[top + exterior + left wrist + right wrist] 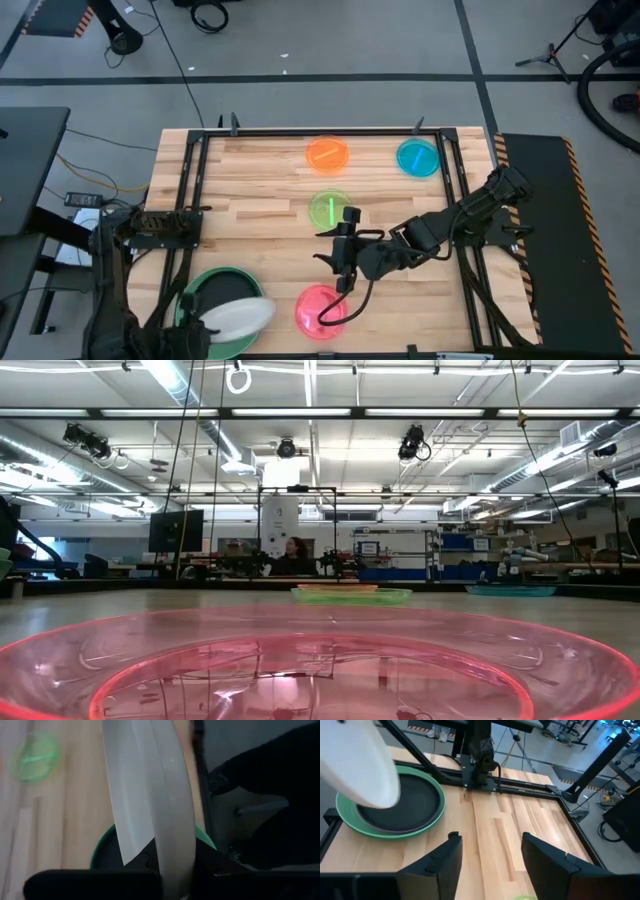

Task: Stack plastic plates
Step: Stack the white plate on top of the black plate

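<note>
My left gripper [172, 885] is at the table's near left corner, shut on a white plate [238, 315], which hovers over a large green plate [205, 285] with a black plate [402, 800] lying in it. My right gripper [340, 245] hangs open over bare wood mid-table, between the lime plate [328, 208] and the pink plate [320, 310], touching nothing. The orange plate [327, 153] and the cyan plate [418, 158] lie flat near the far edge. The pink plate [320, 670] fills the front of the low view. My left gripper pinches the white plate by its rim [170, 865] between its two fingers, coming from the table's left. The plate is lifted clear and tilted above the green plate and the black one; its free part [360, 765] reaches out over them.
A black metal frame [195, 200] runs along the table's left, far and right sides. The right arm [470, 215] reaches in from the right over the frame. Bare wood lies between the green plate and the pink plate. A person [295, 555] sits far off in the room.
</note>
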Robot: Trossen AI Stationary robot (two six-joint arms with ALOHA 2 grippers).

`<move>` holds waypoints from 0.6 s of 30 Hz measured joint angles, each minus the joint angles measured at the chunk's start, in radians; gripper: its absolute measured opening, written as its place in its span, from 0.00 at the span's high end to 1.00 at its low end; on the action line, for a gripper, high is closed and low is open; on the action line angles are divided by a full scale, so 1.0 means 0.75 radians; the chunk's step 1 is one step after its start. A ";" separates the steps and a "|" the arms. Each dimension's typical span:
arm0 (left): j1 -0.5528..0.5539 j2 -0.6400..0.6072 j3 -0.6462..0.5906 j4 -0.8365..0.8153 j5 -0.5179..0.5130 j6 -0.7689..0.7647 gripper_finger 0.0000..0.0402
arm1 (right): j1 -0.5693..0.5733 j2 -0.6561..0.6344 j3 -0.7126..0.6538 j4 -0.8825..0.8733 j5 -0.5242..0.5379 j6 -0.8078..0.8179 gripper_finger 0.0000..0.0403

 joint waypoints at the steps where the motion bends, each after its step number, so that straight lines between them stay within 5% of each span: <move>1: -0.008 0.020 0.000 0.020 0.002 0.017 0.87 | 0.000 0.000 0.000 -0.005 -0.003 -0.008 0.45; 18: -0.039 0.177 -0.079 -0.111 0.300 -0.215 0.87 | -0.100 0.000 0.000 -0.122 0.041 -0.104 0.44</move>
